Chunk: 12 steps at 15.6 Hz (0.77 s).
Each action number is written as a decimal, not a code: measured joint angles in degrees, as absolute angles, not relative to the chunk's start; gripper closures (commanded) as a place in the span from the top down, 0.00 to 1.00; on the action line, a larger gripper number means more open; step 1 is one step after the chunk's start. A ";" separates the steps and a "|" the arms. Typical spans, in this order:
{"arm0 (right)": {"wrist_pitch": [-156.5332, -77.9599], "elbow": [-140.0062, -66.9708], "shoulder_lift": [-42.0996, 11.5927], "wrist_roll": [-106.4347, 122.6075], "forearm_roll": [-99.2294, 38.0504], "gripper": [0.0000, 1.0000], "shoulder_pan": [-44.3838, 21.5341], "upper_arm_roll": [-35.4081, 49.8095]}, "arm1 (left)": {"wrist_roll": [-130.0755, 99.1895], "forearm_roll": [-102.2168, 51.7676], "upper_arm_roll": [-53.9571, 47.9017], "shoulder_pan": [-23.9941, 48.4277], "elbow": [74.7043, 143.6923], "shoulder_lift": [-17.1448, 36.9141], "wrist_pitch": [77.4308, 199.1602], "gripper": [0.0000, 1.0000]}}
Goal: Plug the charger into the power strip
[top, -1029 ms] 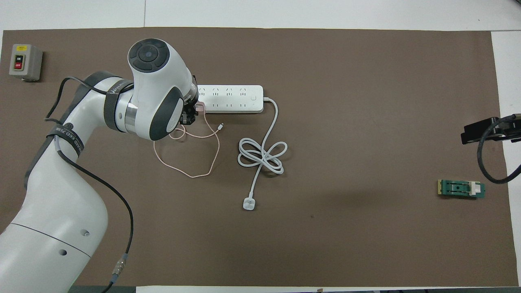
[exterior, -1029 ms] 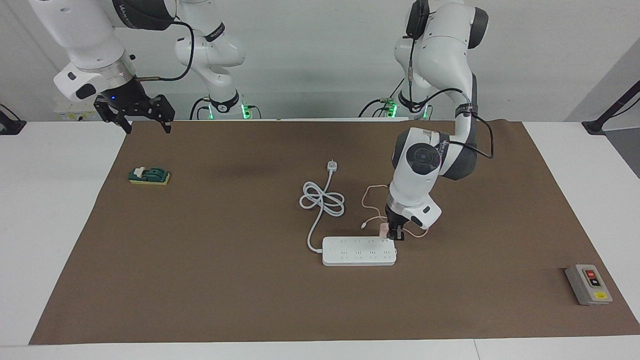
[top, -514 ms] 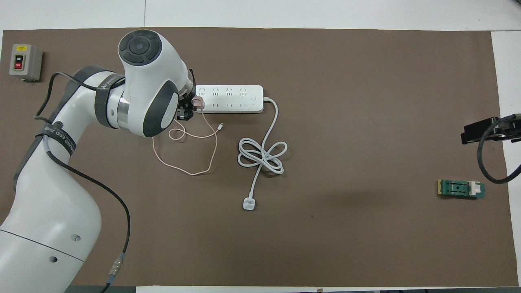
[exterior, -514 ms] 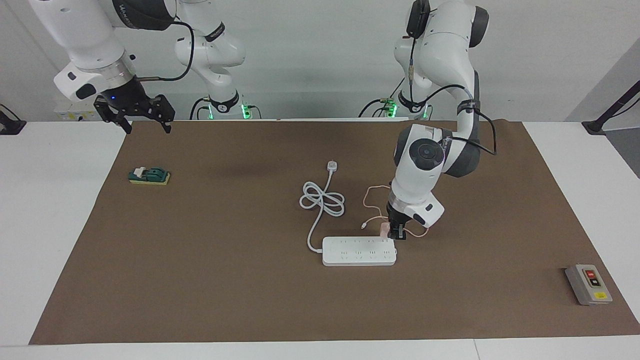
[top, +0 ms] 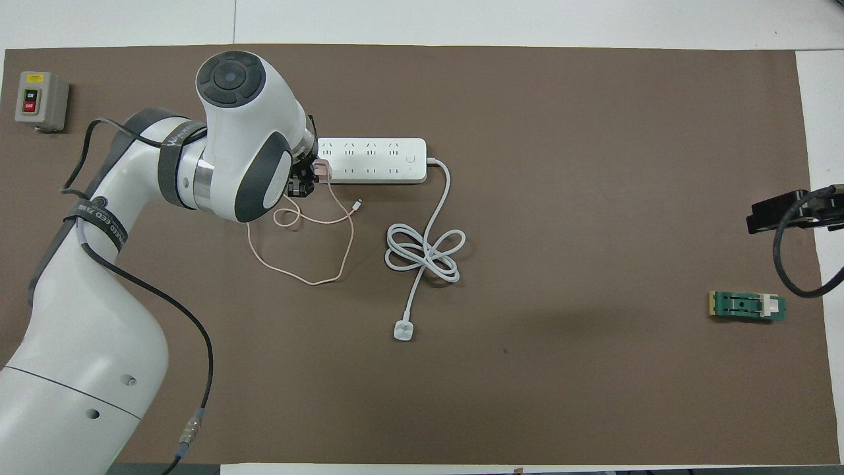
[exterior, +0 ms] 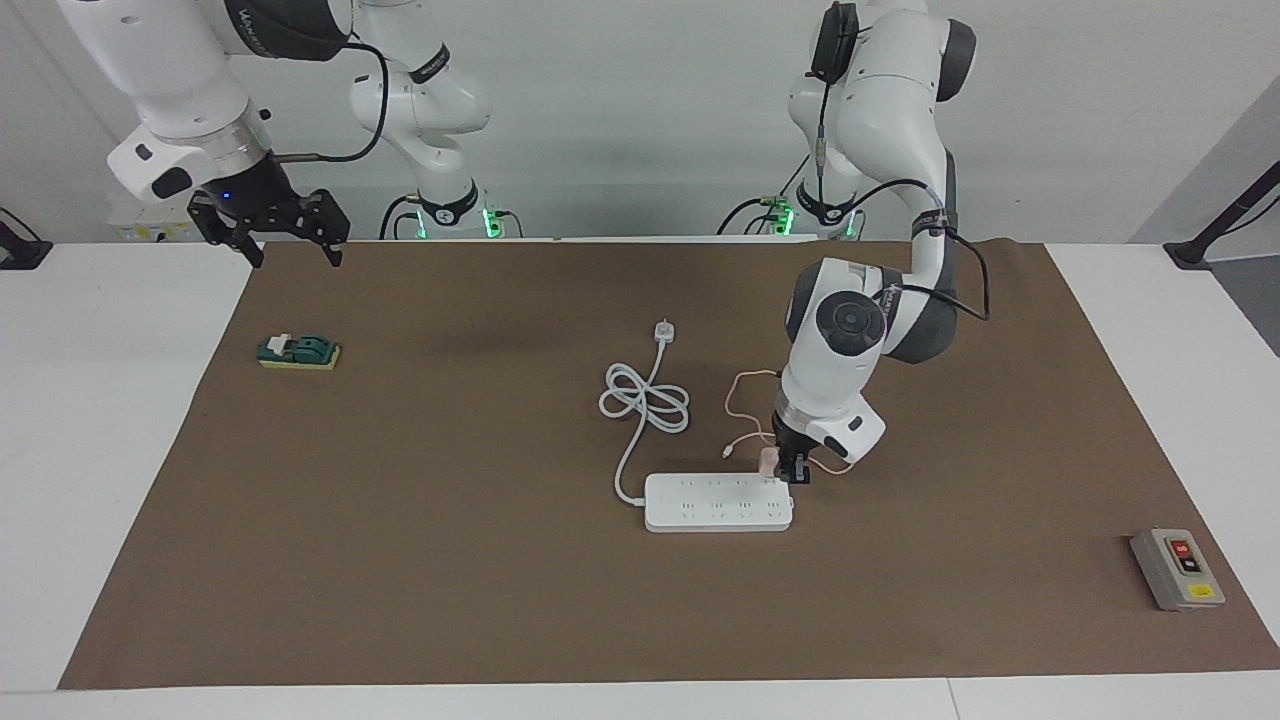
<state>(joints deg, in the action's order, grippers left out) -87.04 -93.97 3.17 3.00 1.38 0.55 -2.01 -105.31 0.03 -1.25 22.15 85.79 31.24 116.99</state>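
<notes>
The white power strip (exterior: pixel 718 502) (top: pixel 371 160) lies flat mid-mat, its thick white cord coiled nearer the robots. My left gripper (exterior: pixel 792 470) (top: pixel 310 179) stands upright at the strip's corner toward the left arm's end, shut on the pale-pink charger (exterior: pixel 768 459) (top: pixel 322 169). The charger sits right at the strip's nearer edge; whether its prongs are in a socket is hidden. Its thin pink cable (top: pixel 310 264) loops over the mat nearer the robots. My right gripper (exterior: pixel 268 228) hangs open above the middle of the mat's edge at the right arm's end, waiting.
A white plug (exterior: pixel 664 331) (top: pixel 403 330) ends the strip's cord. A grey box with a red switch and a yellow label (exterior: pixel 1178 569) (top: pixel 41 101) sits at the left arm's end. A green and yellow block (exterior: pixel 298 352) (top: pixel 747 307) lies toward the right arm's end.
The left arm's wrist rose and leaned a little, then came partway back; the charger stays at the strip's corner. The right arm has not moved.
</notes>
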 measured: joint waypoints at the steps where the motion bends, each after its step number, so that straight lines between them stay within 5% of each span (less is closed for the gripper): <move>1: -87.04 -93.97 3.17 3.00 1.38 1.00 0.55 -2.01 | -105.31 0.03 -1.24 22.15 85.16 31.59 116.99 0.00; 12: -87.04 -93.97 3.17 3.00 1.38 1.00 0.55 -2.01 | -105.27 0.00 -1.25 22.18 83.23 33.49 117.05 0.00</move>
